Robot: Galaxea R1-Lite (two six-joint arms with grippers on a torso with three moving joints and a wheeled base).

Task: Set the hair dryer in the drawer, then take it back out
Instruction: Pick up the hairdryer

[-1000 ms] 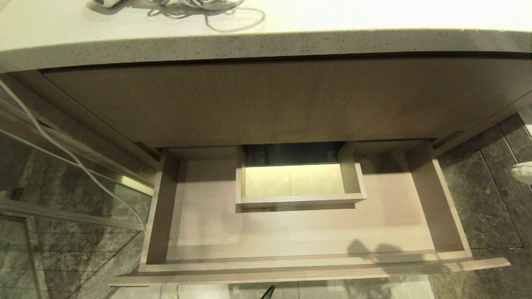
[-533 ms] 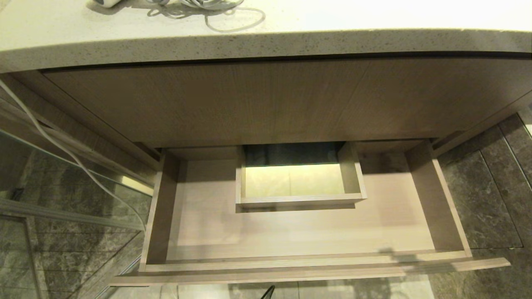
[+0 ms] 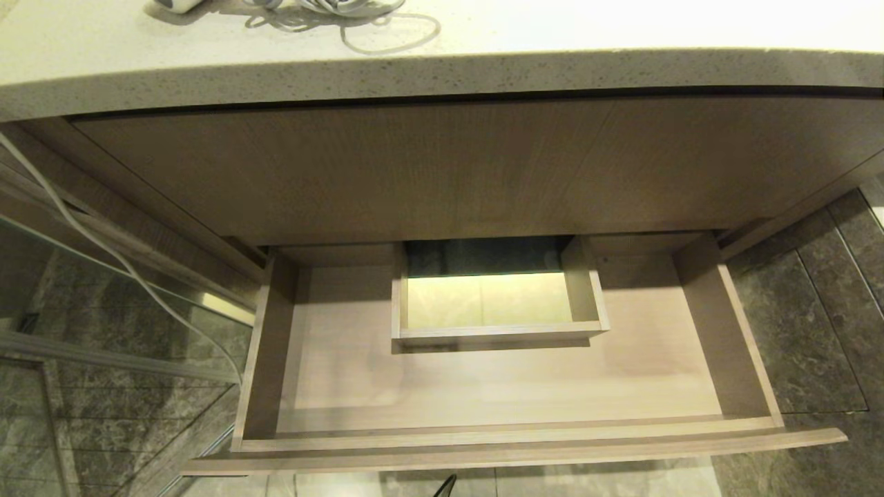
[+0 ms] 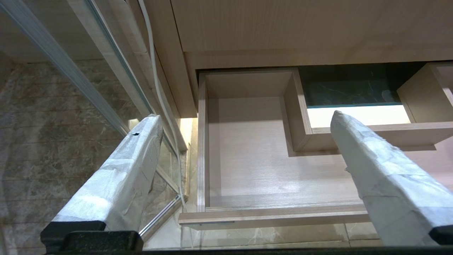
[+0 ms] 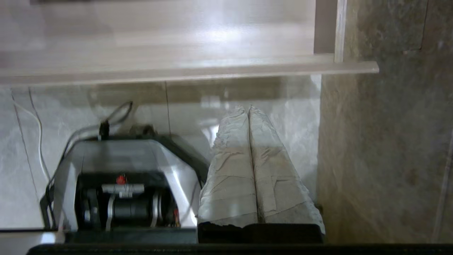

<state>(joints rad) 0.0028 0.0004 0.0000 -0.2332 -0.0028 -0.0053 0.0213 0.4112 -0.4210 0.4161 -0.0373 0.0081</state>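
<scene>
Hanging over the floor at the left front of the vanity, the left gripper [image 4: 244,124] has its wrapped fingers [image 4: 131,166] spread wide, with nothing between them. At centre, the drawer [image 3: 511,438] stands pulled out, its floor bare around the boxed notch [image 3: 497,335] at the rear. On the countertop [image 3: 442,76] above, at its far left edge, a sliver of the hair dryer [image 3: 176,5] shows beside its loose cord [image 3: 345,10]. In front of the right part of the drawer front, the right gripper [image 5: 249,109] is pressed shut on nothing, over the floor.
</scene>
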